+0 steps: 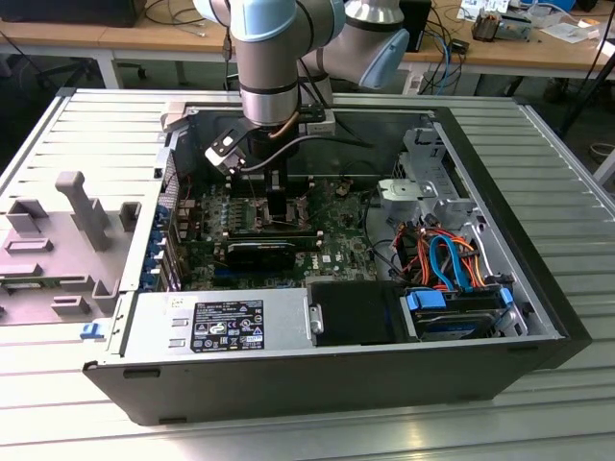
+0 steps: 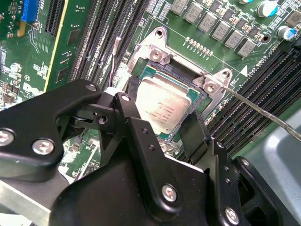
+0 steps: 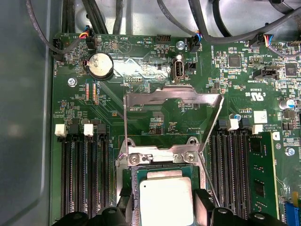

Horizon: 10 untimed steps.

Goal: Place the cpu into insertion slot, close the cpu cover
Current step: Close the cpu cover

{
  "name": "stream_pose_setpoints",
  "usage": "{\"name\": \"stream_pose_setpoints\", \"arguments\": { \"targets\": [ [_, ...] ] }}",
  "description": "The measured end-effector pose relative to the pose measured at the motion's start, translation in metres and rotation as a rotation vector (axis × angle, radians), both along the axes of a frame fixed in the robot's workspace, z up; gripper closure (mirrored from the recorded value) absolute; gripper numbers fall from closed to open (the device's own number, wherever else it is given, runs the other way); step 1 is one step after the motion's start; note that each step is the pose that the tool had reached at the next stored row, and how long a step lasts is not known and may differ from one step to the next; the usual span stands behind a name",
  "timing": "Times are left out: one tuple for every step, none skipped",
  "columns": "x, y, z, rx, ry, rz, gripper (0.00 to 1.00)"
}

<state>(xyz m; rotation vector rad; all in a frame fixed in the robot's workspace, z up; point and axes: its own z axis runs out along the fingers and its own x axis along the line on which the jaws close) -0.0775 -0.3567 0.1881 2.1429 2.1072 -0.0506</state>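
My gripper (image 2: pixel 162 121) (image 3: pixel 164 210) hangs low over the motherboard, inside the open computer case (image 1: pixel 538 288); the exterior view shows the gripper (image 1: pixel 277 206) near the board's middle. The cpu (image 2: pixel 164 106) (image 3: pixel 165 195), a flat silver square on a green base, lies level in the insertion slot (image 2: pixel 157 52) (image 3: pixel 160 155). The black fingers (image 2: pixel 195 134) sit against two opposite edges of the chip. The cpu cover (image 3: pixel 174 96) stands swung up and open behind the slot. Its lever wire (image 2: pixel 263 114) juts out to one side.
Long black memory slots (image 3: pixel 84 179) (image 3: pixel 230 174) flank the socket on both sides. A coin battery (image 3: pixel 100 65) and dark cables (image 3: pixel 211 28) lie beyond the cover. The power supply (image 1: pixel 221 322), drive cage (image 1: pixel 423 187) and orange and blue cables (image 1: pixel 442 259) crowd the case.
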Motion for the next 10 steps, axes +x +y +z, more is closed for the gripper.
{"name": "stream_pose_setpoints", "arguments": {
  "targets": [
    [0.0000, 0.0000, 0.0000, 0.0000, 0.0000, 0.000, 0.38],
    [0.0000, 0.0000, 0.0000, 0.0000, 0.0000, 0.000, 0.38],
    [0.0000, 0.0000, 0.0000, 0.0000, 0.0000, 0.000, 0.38],
    [0.0000, 0.0000, 0.0000, 0.0000, 0.0000, 0.000, 0.38],
    [0.0000, 0.0000, 0.0000, 0.0000, 0.0000, 0.000, 0.38],
    [0.0000, 0.0000, 0.0000, -0.0001, 0.0000, 0.000, 0.38],
    [0.0000, 0.0000, 0.0000, -0.0001, 0.0000, 0.000, 0.38],
    [0.0000, 0.0000, 0.0000, -0.0001, 0.0000, 0.000, 0.38],
    [0.0000, 0.0000, 0.0000, 0.0000, 0.0000, 0.000, 0.38],
    [0.0000, 0.0000, 0.0000, 0.0000, 0.0000, 0.000, 0.38]
  ]
}}
